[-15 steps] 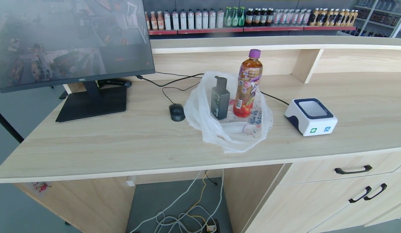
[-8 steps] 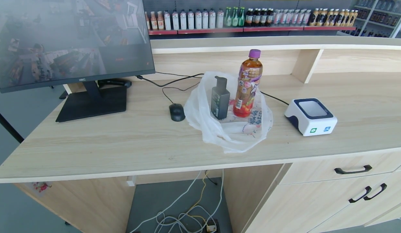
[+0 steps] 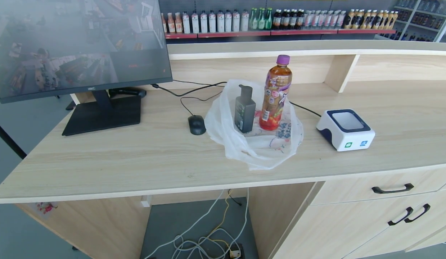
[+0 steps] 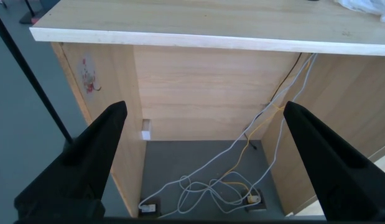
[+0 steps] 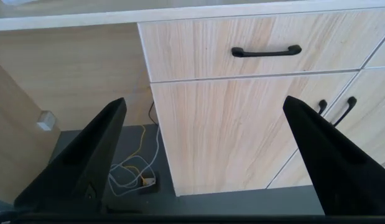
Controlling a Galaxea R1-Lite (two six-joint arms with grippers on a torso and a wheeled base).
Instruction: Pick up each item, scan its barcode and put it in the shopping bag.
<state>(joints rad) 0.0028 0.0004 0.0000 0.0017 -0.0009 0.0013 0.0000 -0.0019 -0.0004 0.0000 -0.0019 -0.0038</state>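
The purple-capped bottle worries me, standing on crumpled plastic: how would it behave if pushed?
Probably tips easily: the purple-capped bottle is tall and narrow, upright on the thin shopping bag. Likely fairly heavy, since it looks nearly full. Being round, it may roll if it falls.

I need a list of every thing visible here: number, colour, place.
counter: one, light wood, foreground.
monitor: one, black, counter's left.
mouse: one, black, left of bag.
plastic bag: one, whitish, counter's middle.
pump bottle: one, dark grey, upright in bag.
drink bottle: one, orange, purple cap, upright in bag.
scanner: one, white and blue, right of bag.
drawer handles: three, black, under counter, right.
cables: several, white and yellow, floor under counter.
shelf bottles: many, mixed colours, far behind.
left gripper: one, black, open, low before cables.
right gripper: one, black, open, low before drawers.
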